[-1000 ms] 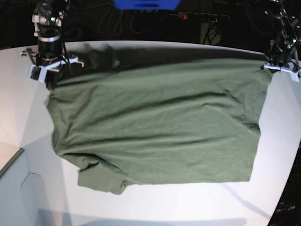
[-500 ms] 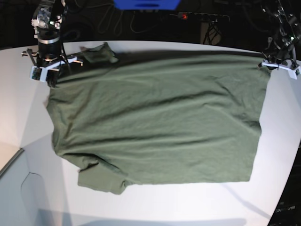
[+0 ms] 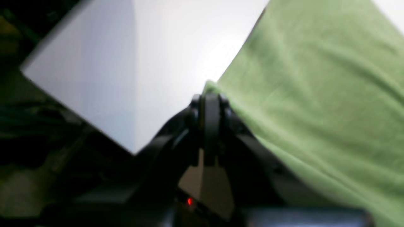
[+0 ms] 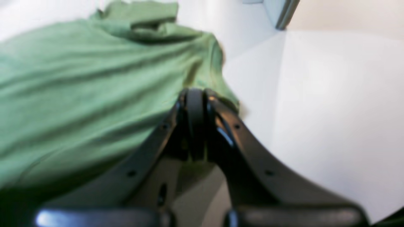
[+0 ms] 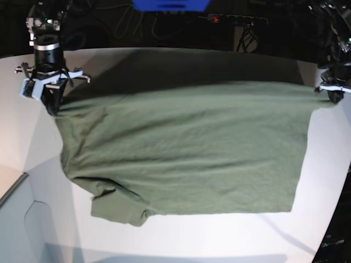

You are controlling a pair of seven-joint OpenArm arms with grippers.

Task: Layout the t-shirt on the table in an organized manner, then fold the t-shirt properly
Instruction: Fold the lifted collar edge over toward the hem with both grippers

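T-shirt (image 5: 186, 148): olive-green, spread wide across the table, its far edge lifted and drawn taut between the two arms while the near part lies on the surface.
Near sleeve (image 5: 118, 211): seen bunched at the front edge, not yet smoothed.
Left gripper (image 3: 210, 94): fingers pressed together on the far corner of the cloth, which is seen pinched at their tips in the left wrist view; it sits at the right of the base view.
Right gripper (image 4: 195, 97): fingers likewise clamped on the other far corner, fabric gathered at the tips.
Reason for the hold: both corners are judged to be gripped apart so that wrinkles are pulled out and the edge is kept straight for laying down.
Table (image 5: 164, 235): white, bare around the garment, shadowed under the raised edge.
Stage: layout is judged under way; folding is not yet begun.
Risk: a corner could slip if tension is raised further.
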